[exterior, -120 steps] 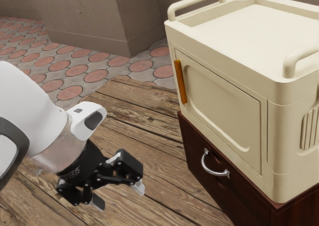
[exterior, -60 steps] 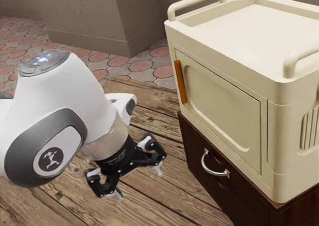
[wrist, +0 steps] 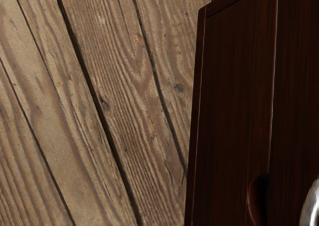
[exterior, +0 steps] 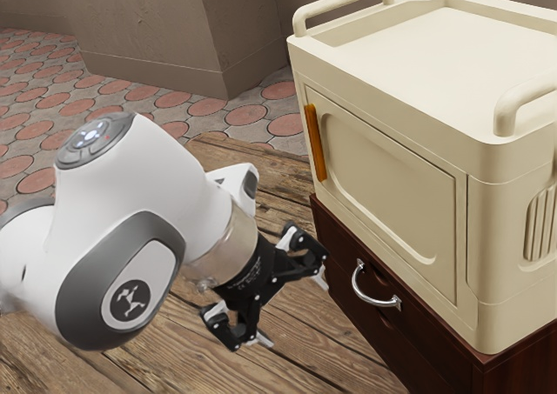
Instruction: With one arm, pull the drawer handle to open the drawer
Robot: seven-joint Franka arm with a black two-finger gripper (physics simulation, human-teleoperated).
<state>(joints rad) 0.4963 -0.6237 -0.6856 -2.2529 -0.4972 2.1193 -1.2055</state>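
White arm, dark grey rings.

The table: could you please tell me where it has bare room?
Bare planks lie between arm, tiles and cabinet, and from the gripper to the exterior view's lower edge. The gap from gripper to cabinet looks tight.

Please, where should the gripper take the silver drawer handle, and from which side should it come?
Best is probably the middle of the curved bar of the handle, coming from in front of the dark wooden cabinet. The bar bows out from the drawer front and is fixed only at its two ends, so the open fingers could likely close around it there.
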